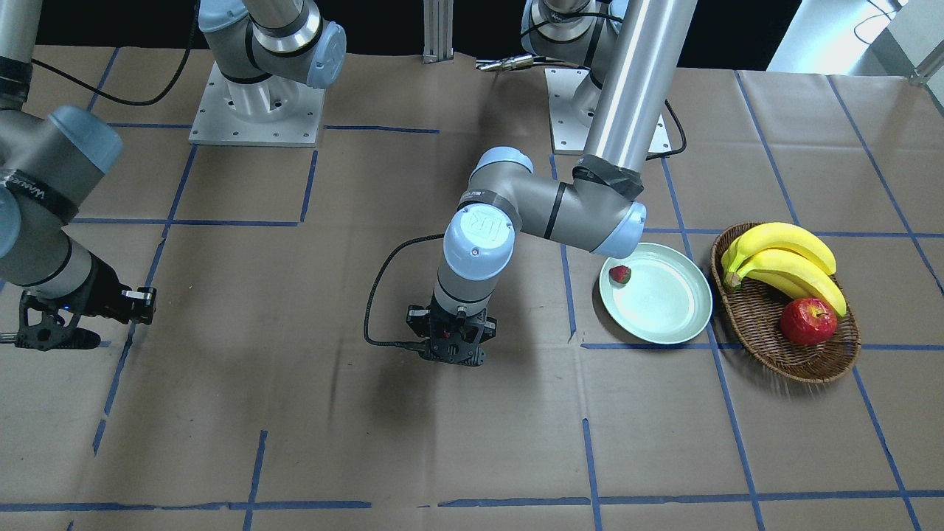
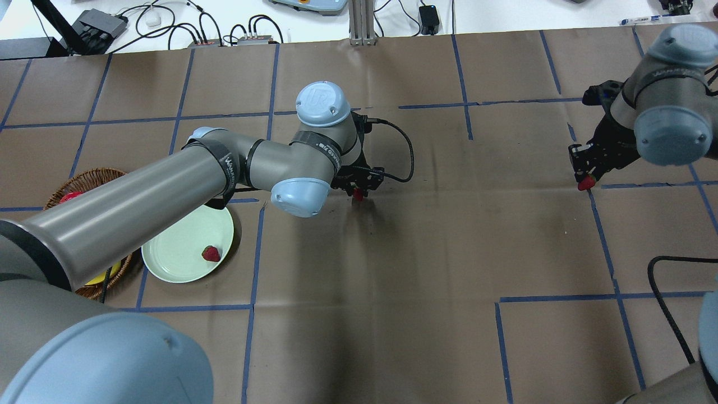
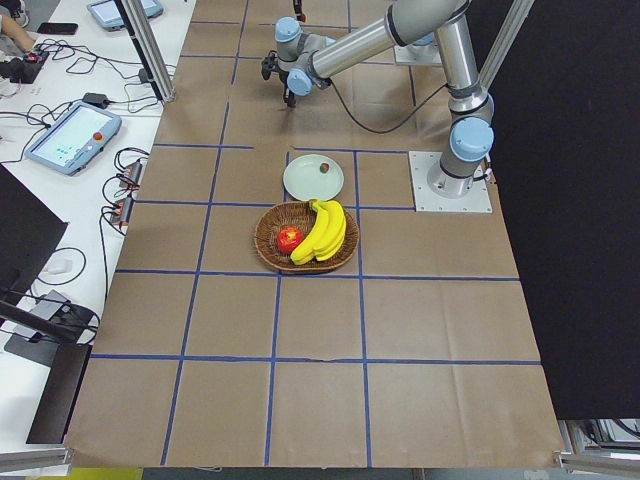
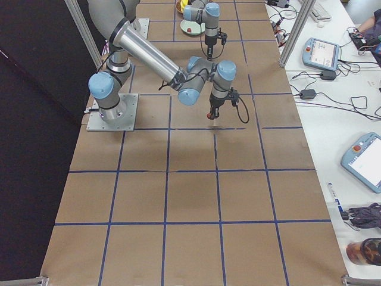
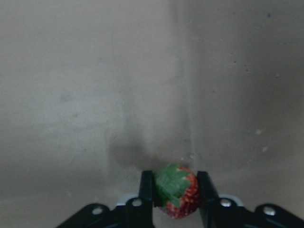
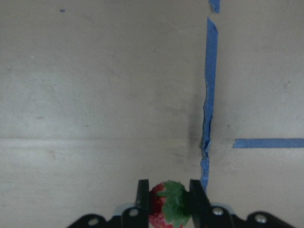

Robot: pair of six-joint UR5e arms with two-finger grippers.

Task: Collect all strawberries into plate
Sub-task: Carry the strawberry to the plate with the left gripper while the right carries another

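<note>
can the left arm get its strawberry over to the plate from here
Probably yes: the left gripper, shut on a strawberry, has only bare paper between it and the plate, whose middle is free beside one lone strawberry.

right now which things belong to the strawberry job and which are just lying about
Job: plate; one strawberry on it; second strawberry in left gripper; third strawberry in right gripper.
Lying about: wicker basket, bananas, apple.

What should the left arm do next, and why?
Probably swing the left gripper toward the plate: it is shut on a strawberry, and the plate, holding one berry, lies nearer it than the right gripper, which grips another strawberry.
</note>
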